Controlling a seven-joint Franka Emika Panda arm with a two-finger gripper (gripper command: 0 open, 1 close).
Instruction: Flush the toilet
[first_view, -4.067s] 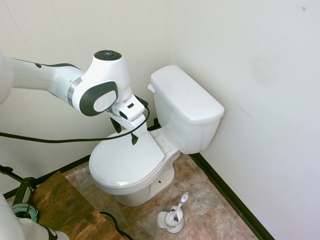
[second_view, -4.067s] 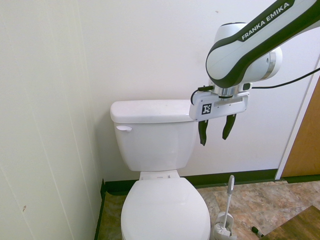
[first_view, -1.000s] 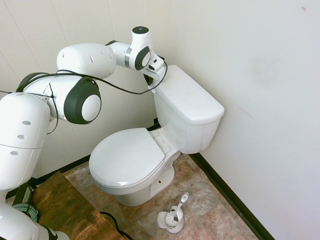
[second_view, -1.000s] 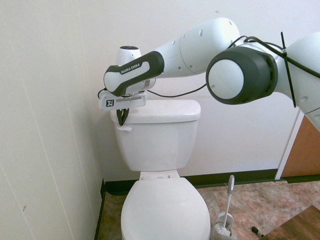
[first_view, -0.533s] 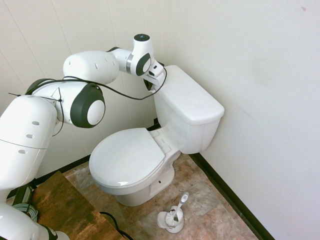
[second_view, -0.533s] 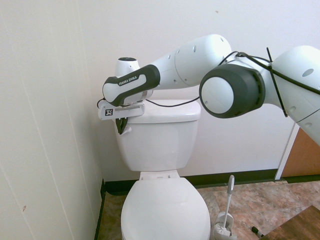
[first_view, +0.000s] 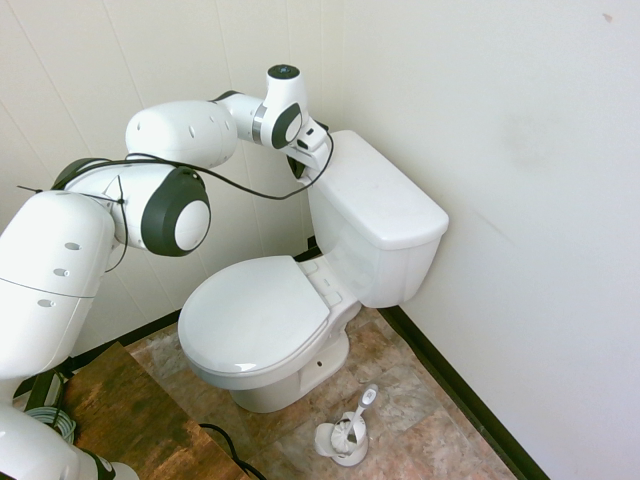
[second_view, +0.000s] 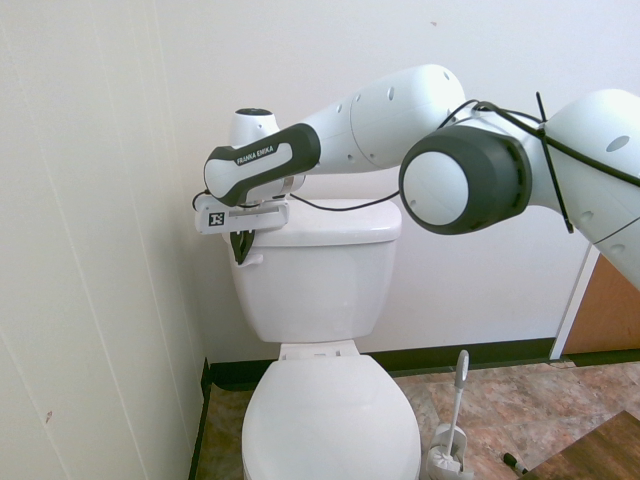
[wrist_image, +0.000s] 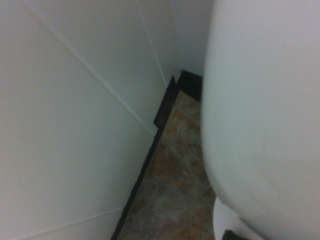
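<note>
One arm stretches across to the toilet (second_view: 325, 330) in the corner, lid down, with its flush lever (second_view: 249, 259) on the tank's wall-side front. Fingers pinched together and holding nothing, the end effector (second_view: 240, 250) points down onto that lever, apparently touching, likely to press it.

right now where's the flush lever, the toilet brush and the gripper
flush lever (second_view: 252, 259), second exterior view, its white handle
toilet brush (second_view: 458, 388), second exterior view, its upright handle
gripper (second_view: 241, 247), second exterior view, the shut fingertips
</note>
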